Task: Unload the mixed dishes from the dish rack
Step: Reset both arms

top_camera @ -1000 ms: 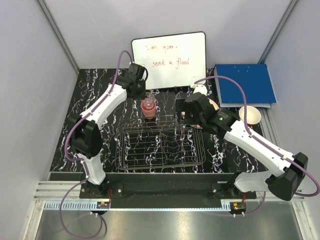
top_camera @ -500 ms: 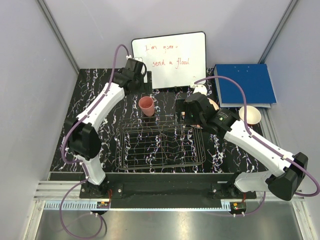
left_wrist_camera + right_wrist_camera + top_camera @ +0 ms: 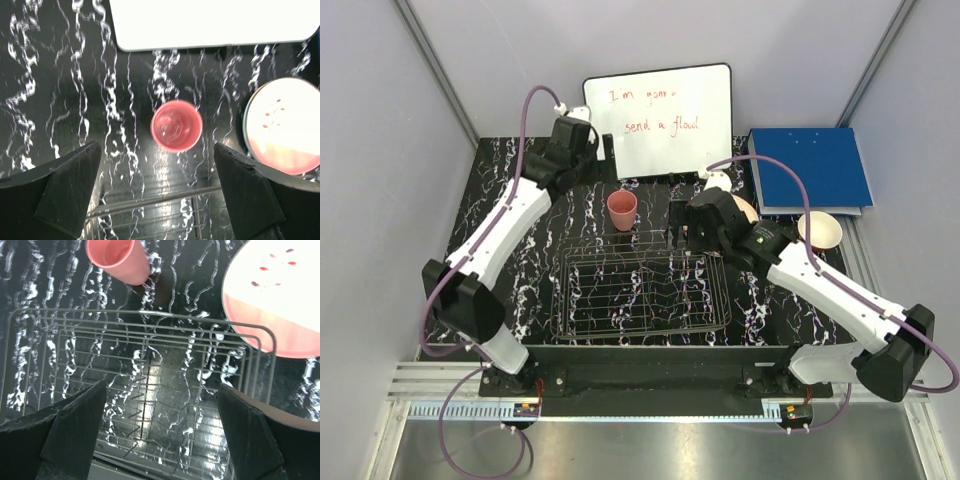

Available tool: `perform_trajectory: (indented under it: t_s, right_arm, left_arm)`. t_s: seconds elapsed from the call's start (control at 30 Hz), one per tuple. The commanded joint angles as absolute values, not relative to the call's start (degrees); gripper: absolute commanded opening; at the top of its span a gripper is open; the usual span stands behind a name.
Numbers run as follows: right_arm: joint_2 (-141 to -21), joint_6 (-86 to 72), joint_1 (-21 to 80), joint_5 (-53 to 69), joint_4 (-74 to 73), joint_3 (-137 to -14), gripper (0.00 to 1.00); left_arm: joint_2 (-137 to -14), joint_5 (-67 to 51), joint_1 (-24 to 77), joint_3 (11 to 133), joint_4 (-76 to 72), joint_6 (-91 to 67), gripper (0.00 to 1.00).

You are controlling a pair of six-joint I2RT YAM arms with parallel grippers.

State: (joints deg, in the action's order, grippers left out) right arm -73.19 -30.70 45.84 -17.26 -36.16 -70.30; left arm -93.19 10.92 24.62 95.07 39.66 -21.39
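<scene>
The pink cup (image 3: 622, 210) (image 3: 176, 125) (image 3: 119, 260) stands upright on the table just behind the dish rack (image 3: 645, 295) (image 3: 150, 365); something clear seems nested inside it. My left gripper (image 3: 603, 166) (image 3: 155, 146) hangs open above and behind the cup, apart from it. My right gripper (image 3: 678, 228) (image 3: 162, 387) is open over the rack's far right part, with only wire below. A cream plate (image 3: 746, 208) (image 3: 282, 125) (image 3: 280, 305) with sprig marks and a pink band lies right of the cup, partly under the right arm. A cream bowl (image 3: 820, 231) sits far right.
A whiteboard (image 3: 660, 120) (image 3: 210, 22) leans at the back, close behind the left gripper. A blue binder (image 3: 810, 170) lies at the back right. Grey walls close in on both sides.
My left gripper opened near the pink cup, then drew back and left toward the whiteboard. The cup stays standing behind the rack. The right arm has barely moved.
</scene>
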Motion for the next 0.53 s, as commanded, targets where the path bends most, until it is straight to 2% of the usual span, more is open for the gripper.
perform_trajectory:
  t_s: [0.0,0.07,0.13,0.17,0.27,0.5]
  right_arm:
    - [-64.01,-28.57,45.97,-15.29,-27.09,-62.51,0.97]
    - [-57.00,-27.60,45.88,-15.47,-21.74,-55.16,0.97]
    - [-53.63,-27.33,45.88,-17.66,-21.44,-52.40,0.98]
    - [-51.26,-27.33,45.88,-18.62,-22.40,-51.08,0.98]
    - [-49.14,-27.16,46.05,-20.92,-23.99,-49.75,0.99]
    - [-48.95,-28.73,45.97,-21.88,-24.35,-49.66,0.99]
  left_arm:
    - [-79.92,11.42,27.06,84.49,31.83,-22.41,0.99]
    - [-71.33,13.78,31.78,77.21,27.54,-19.54,0.99]
    - [-66.64,18.87,36.80,74.02,27.51,-17.50,0.99]
    - [-64.79,24.64,42.39,70.87,28.29,-16.27,0.99]
    - [-58.99,28.91,47.97,66.38,32.86,-21.06,0.99]
    - [-49.49,30.50,50.98,57.75,38.58,-27.51,0.99]
